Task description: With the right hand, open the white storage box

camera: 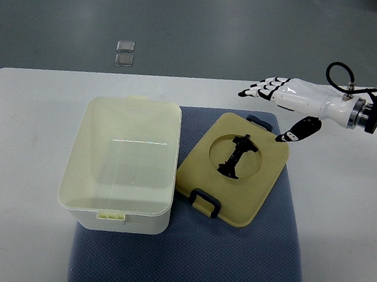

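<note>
The white storage box [124,167] stands open on the left part of a blue mat [242,259], its inside bare. Its lid [233,169] lies flat on the mat to the right of the box, with a round recess and a black handle in the middle and a dark clasp at its near edge. My right hand [276,107] hovers over the lid's far right corner, fingers spread and pointing left, thumb hanging down near the corner. It holds nothing. The left arm does not show.
The mat lies on a white table [19,160] with rounded corners. Two small square clear items [124,52] sit on the grey floor beyond the table's far edge. A black cable loops over my right wrist [340,74].
</note>
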{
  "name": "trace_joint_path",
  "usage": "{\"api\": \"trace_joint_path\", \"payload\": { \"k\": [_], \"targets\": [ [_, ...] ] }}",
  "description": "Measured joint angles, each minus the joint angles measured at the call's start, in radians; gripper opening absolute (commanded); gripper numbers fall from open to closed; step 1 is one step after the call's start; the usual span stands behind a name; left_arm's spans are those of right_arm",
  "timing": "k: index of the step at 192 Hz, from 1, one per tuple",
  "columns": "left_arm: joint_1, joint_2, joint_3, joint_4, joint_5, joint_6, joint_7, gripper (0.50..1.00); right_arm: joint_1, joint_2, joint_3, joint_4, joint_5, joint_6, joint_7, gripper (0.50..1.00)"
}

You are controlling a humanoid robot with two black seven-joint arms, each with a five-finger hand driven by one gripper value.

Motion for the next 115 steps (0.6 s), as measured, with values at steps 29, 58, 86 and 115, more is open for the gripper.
{"api": "trace_joint_path", "payload": {
  "k": [29,58,86,115],
  "targets": [
    [0.000,0.000,0.000,0.000,0.000,0.000,0.000,1.000,-0.019,0.010,0.140,-0.017,0.309,0.104,0.000,0.930],
    [0.000,0.000,0.000,0.000,0.000,0.000,0.000,1.000,-0.055,0.037,0.235,-0.030,0.680,0.117,-0.085,0.930],
    [0.000,0.000,0.000,0.000,0.000,0.000,0.000,1.000,-0.084,0.068,0.279,-0.041,0.970,0.115,-0.237,0.930],
    [0.000,0.000,0.000,0.000,0.000,0.000,0.000,1.000,-0.126,0.105,0.306,-0.079,1.188,0.115,-0.344,0.930]
  ]
}}
